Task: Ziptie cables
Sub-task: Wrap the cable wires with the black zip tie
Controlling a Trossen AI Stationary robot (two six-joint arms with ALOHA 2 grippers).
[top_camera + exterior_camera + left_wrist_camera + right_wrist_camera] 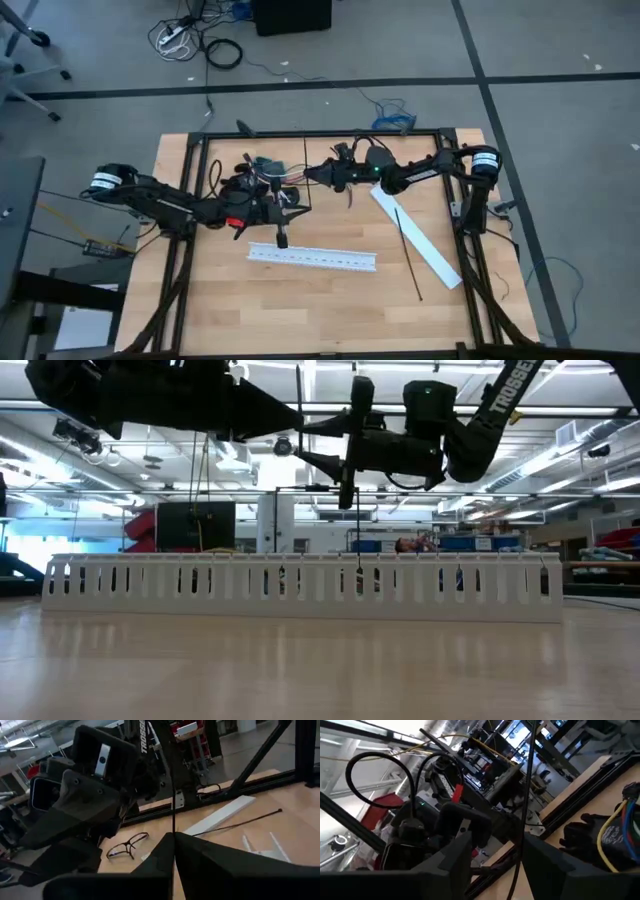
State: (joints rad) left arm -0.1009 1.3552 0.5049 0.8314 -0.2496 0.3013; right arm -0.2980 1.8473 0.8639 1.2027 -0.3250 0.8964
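The ziptie, a thin black strap, stands upright in the air over the table's middle. My left gripper is shut on it. My right gripper faces it from the right and is open. The ziptie runs through the gap, close beside one finger; whether it touches I cannot tell. The cables, a small bunch of coloured wires, lie on the table at the far side, beside my left arm. My left gripper pinches the ziptie between its two fingertips. The fingers come level from the table's left and lie across the strap. The strap rises straight above the fingers, clear of the table. The fingers hide what hangs below them.
A white slotted channel lies across the near middle. A flat white strip with a second black strap lies at the right. A pair of glasses lies near the middle. Black frame rails border the table.
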